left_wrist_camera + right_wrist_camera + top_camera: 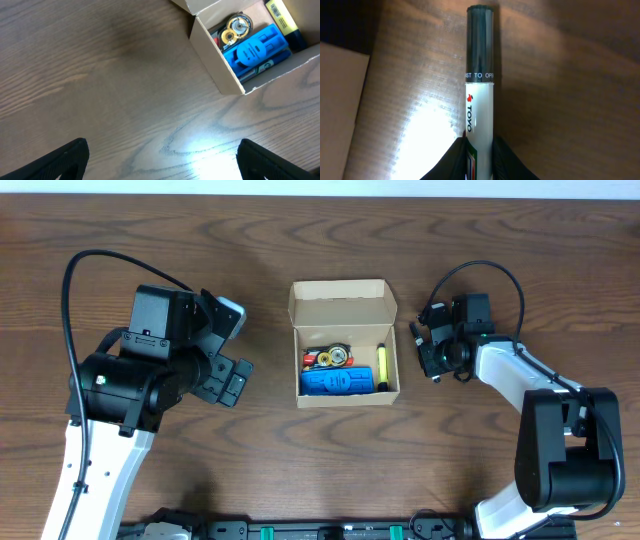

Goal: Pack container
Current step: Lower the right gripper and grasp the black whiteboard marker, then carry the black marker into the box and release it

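Observation:
The container [296, 362] is a small tan cardboard box at the table's middle, with its flap lid [340, 300] open at the far side. It holds a blue object [336, 382], round red and yellow pieces [330, 358] and a yellow marker [382, 363]. It also shows in the left wrist view [220, 67]. My right gripper [428, 345] is just right of the box, shut on a white marker with a dark cap [480, 95]; its fingers [480, 160] pinch the barrel. My left gripper [235, 350] is open and empty to the left of the box, above bare table [162, 165].
The box's outer wall shows as a tan surface at the left of the right wrist view [340, 105]. Both arms' cables loop over the dark wooden table [330, 470]. A rail runs along the near table edge [330, 530].

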Available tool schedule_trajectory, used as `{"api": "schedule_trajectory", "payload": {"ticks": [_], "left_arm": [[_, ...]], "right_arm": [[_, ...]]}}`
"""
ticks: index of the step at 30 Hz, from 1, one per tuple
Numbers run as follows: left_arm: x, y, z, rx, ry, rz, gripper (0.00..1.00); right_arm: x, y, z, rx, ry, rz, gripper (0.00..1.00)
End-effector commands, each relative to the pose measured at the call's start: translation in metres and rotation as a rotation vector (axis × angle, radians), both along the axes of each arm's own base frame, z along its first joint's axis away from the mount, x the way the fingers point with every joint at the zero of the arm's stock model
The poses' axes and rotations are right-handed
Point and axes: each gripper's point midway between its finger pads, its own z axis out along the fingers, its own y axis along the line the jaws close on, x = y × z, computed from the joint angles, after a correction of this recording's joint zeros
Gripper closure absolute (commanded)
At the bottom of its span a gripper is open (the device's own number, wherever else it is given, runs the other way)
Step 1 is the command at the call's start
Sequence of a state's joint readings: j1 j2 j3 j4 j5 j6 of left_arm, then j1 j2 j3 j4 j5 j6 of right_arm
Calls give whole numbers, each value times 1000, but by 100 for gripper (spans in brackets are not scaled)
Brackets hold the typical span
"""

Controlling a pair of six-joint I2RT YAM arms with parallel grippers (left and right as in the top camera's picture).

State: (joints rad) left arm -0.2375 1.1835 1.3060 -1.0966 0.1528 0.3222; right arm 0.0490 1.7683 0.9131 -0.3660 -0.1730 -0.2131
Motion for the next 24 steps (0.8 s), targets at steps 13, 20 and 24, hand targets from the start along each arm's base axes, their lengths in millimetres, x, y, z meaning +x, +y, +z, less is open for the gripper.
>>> {"api": "schedule_trajectory", "payload": {"ticks": [13, 20, 24], "left_arm": [[0, 1, 4, 6, -13, -4, 5], [0, 1, 4, 6, -13, -4, 5], [0, 1, 4, 5, -13, -5, 5]], "right_arm": [[81, 19, 166, 59, -269, 2, 89], [64, 93, 206, 94, -378, 326, 87], [30, 141, 192, 106, -326, 571, 84]]}}
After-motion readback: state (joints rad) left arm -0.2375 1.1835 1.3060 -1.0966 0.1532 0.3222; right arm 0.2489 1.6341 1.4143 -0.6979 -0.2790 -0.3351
